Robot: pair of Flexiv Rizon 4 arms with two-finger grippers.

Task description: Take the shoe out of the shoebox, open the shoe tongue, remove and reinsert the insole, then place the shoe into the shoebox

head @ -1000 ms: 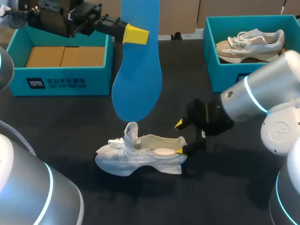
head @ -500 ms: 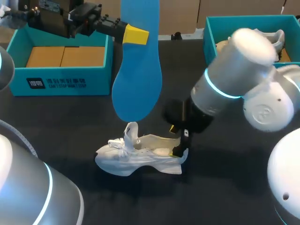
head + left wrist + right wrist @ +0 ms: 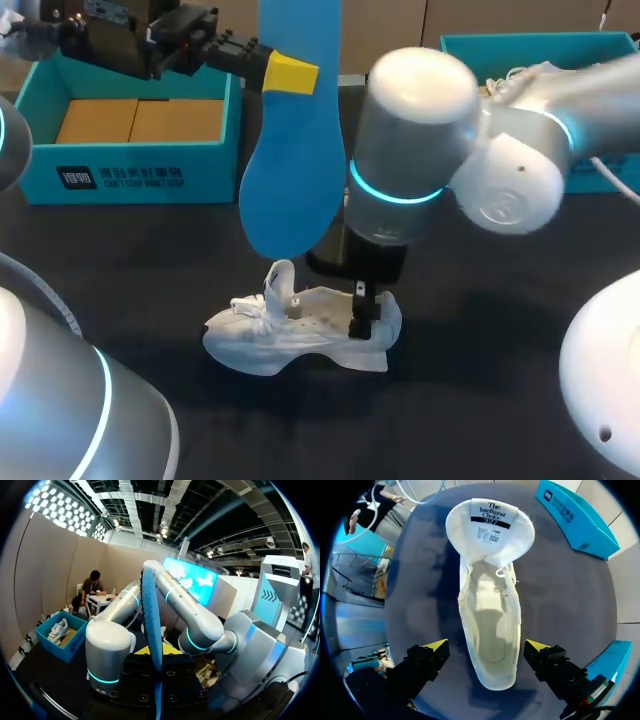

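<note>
My left tool (image 3: 290, 75) is clamping the insole (image 3: 295, 170), and my right tool (image 3: 487, 650) is hanging spread apart over the shoe (image 3: 490, 605) heel, where a finger bump could tip it.

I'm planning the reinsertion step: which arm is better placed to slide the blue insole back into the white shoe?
Left. The left pincer grips the flat blue insole, which hangs just above the white lace-up shoe. The right pincer is open astride the shoe's heel, holding nothing.
</note>
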